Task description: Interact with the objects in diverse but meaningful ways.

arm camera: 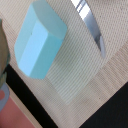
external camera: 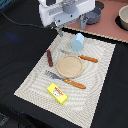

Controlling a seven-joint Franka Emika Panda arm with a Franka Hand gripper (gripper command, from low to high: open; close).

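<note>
**Blue block on the placemat, arm poised above**

Pale blue is what fills our wrist view: the light blue block sits on the woven placemat [arm camera: 80, 75], its faceted side facing the lens. In the exterior view we find that block [external camera: 78, 42] near the mat's far edge, just beyond the round wooden board [external camera: 69, 65], with the arm's white head hanging over it. The gripper itself is open, its fingers standing apart.

Around the board lie two orange-handled utensils, one [external camera: 82, 58] beside the block and one [external camera: 67, 80] on the near side. The brown sausage [external camera: 49, 57] sits toward the exterior view's left, the yellow packet [external camera: 57, 93] nearest the camera, and the grey pot [external camera: 92, 16] off the mat on the pinkish surface.

We judge the block to be light, rigid plastic, smooth and likely slippery. Pinching across its faceted flanks at mid-length looks like the safest hold.
</note>
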